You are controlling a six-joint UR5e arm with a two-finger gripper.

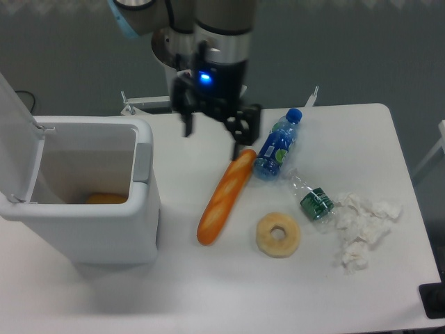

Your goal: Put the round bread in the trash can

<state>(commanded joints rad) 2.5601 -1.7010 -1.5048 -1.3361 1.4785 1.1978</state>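
the gripper [212,133] hangs above the white table [208,292], its two dark fingers spread apart with nothing between them; it sits high up, well clear of the things on the table; to the left, the trash can [83,229] stands with its lid [15,149] swung up, and a tan-orange rounded shape lies at its bottom — by its look the round bread [106,198], though only a sliver shows over the rim; if so, the placing appears done and only a retreat of the arm remains; on the table lie a ring-shaped bread [278,235], a blue bottle [277,146], a crumpled clear bottle with a green label [313,198] and a heap of white tissue [363,228].
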